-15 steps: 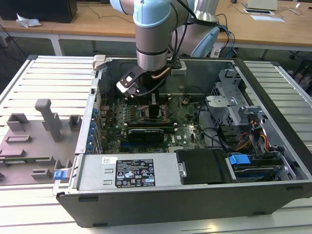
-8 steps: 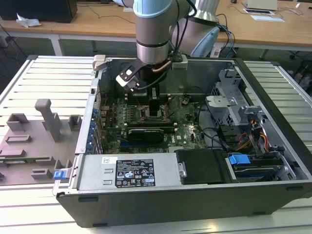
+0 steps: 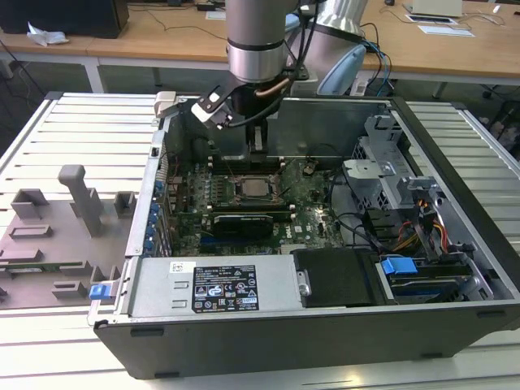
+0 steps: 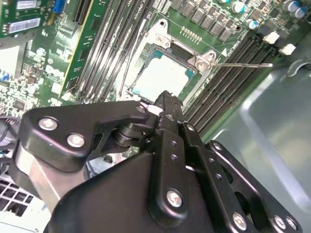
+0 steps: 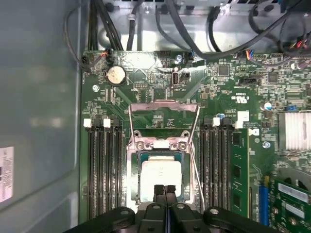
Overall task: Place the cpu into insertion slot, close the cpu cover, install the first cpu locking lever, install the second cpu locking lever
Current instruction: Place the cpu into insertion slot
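Note:
The cpu (image 5: pixel 160 175), a pale silvery square, lies flat in the insertion slot (image 5: pixel 132 180) on the green motherboard; it also appears in the second wrist view (image 4: pixel 163 75) and the exterior view (image 3: pixel 253 188). The cpu cover (image 5: pixel 164 105), a thin grey frame, stands swung open beyond the slot, with the board showing through its window. A thin wire locking lever (image 4: pixel 243 64) sticks out sideways from the socket's corner. My gripper (image 5: pixel 164 189) hangs just above the chip's near edge, black fingers (image 4: pixel 167 99) pressed together with nothing between them.
Black memory slots (image 5: pixel 102 170) flank the socket on both sides. The open case's metal wall (image 5: pixel 39 121) is close beside the board. Cable bundles (image 5: pixel 194 29) run along the board's far edge. A drive cage (image 3: pixel 382 175) and power supply (image 3: pixel 219 288) fill the case's other parts.

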`<state>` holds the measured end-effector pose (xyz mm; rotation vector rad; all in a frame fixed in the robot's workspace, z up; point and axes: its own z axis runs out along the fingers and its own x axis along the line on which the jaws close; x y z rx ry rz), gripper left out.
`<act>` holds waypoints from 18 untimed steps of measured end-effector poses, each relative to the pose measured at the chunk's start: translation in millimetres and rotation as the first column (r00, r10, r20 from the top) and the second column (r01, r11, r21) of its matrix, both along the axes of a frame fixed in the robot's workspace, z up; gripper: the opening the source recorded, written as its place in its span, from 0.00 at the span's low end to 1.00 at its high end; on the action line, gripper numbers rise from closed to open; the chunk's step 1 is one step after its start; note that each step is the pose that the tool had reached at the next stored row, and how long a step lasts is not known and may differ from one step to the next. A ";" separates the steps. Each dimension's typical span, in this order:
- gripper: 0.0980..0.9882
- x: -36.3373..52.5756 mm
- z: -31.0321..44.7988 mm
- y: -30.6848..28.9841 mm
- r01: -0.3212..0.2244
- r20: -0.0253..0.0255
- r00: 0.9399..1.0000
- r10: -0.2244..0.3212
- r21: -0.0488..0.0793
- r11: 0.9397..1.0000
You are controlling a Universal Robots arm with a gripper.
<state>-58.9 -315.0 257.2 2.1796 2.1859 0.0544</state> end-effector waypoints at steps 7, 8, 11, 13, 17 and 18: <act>0.01 0.0 29.3 0.2 0.000 0.000 1.000 0.000 0.000 1.000; 0.01 0.0 34.0 0.2 0.000 0.000 1.000 0.000 0.000 1.000; 0.01 0.0 44.8 0.2 0.000 0.000 1.000 0.000 -0.001 1.000; 0.01 0.0 50.8 0.2 0.000 0.000 1.000 0.000 -0.001 1.000; 0.01 0.0 61.9 0.2 0.000 0.000 1.000 0.000 -0.001 1.000; 0.01 0.0 61.9 0.2 0.000 0.000 1.000 0.000 -0.001 1.000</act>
